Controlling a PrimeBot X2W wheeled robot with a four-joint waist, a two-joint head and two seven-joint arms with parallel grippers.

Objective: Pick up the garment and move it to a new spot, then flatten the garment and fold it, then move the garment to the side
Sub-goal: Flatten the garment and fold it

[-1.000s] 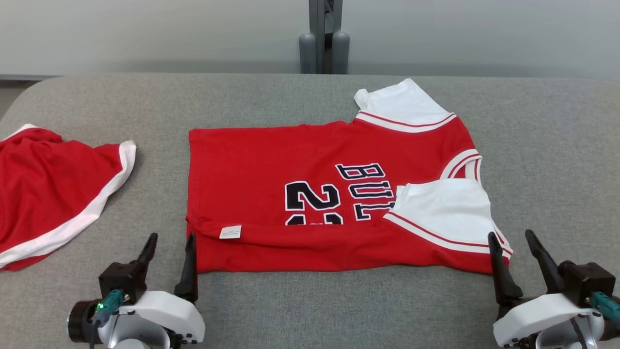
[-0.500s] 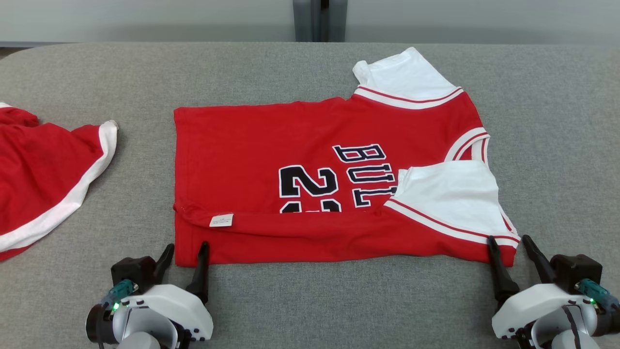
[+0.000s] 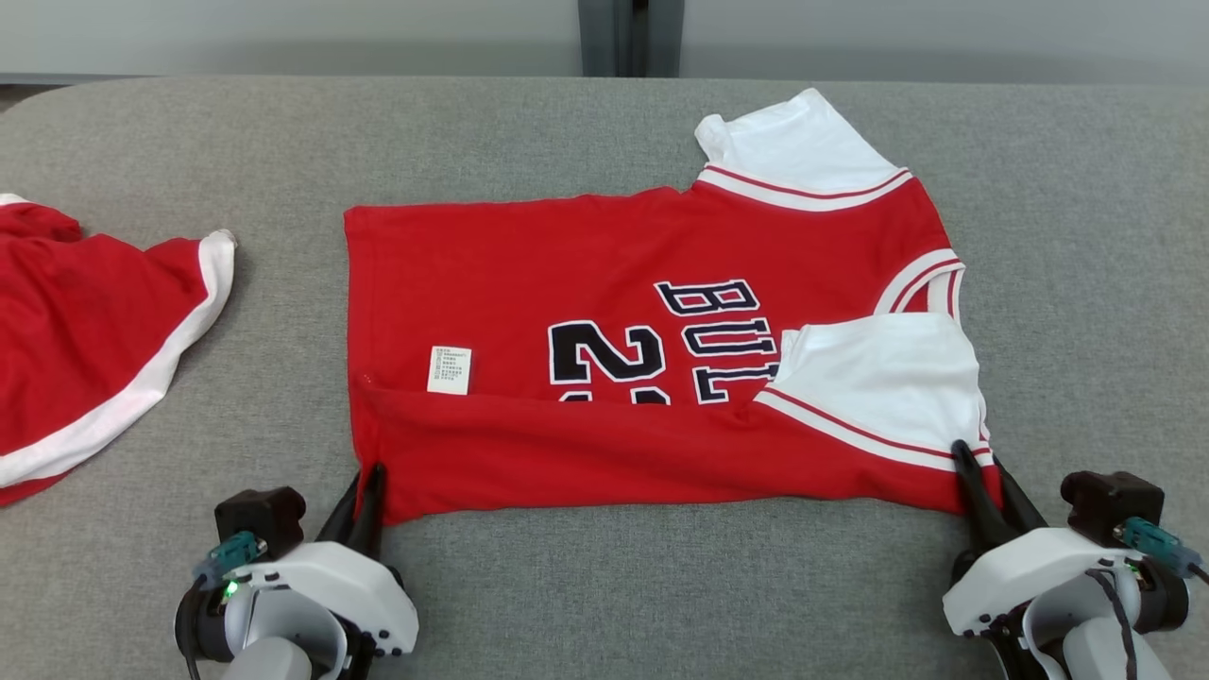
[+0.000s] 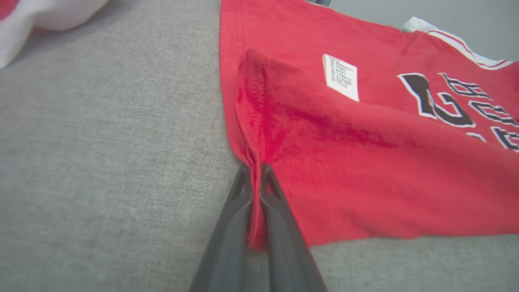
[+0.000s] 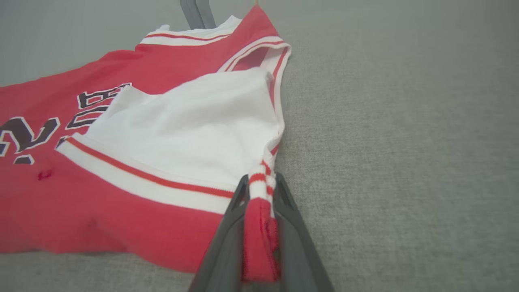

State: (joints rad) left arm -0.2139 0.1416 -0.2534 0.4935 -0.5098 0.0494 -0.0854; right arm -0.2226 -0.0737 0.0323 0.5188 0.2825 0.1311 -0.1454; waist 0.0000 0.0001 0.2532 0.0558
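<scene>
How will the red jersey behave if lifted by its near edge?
Probably floppy: the red jersey puckers where the left gripper pinches its corner. Likely to sag mid-span, since the right gripper holds only the other corner.

The worktop [image 3: 604, 586] in front of me is covered in grey woven cloth, with a rounded corner at my far left. A red, white-sleeved jersey [image 3: 567, 274] lies spread across its middle, collar end to my right, its near side folded over onto itself below a small white label [image 3: 450, 368]. Well apart on my left lies a second red garment [image 3: 85, 331] with a white border, running out of my sight.
</scene>
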